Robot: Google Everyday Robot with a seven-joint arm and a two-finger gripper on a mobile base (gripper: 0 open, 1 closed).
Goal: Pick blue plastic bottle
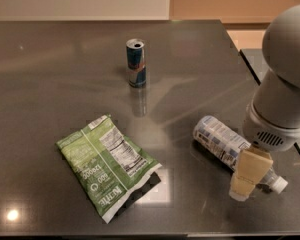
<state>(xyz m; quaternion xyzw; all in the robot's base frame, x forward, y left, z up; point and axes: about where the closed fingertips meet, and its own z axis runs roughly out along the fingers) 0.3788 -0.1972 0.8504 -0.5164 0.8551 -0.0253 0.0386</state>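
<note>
I have the blue plastic bottle (220, 139) lying on its side at the right of the tabletop (50, 84), well apart from the upright drink can (136, 63) and the green snack bag (109, 166). Its long axis runs diagonally. The base points up and left, toward the middle of the tabletop, and the white cap (280, 185) points down and right, toward the near right corner. My claw (245, 179) hangs low over the neck end, just beside the cap, and hides the bottle's shoulder. From this view I cannot tell whether the claw is spread, pressed together, or already pinching the bottle.

My main worry is where the claw sits. It is far from the middle of the body, so a grip there would probably let the long base end sag or swing on the lift. The bottle also narrows toward the cap, so I judge a squeeze could push it out sideways. A round body on a smooth, glossy tabletop rolls easily if it is touched off-centre. The cap end lies near the right edge, so a nudge that way could send the bottle off. I cannot see whether it holds any liquid, so its weight is unknown.
</note>
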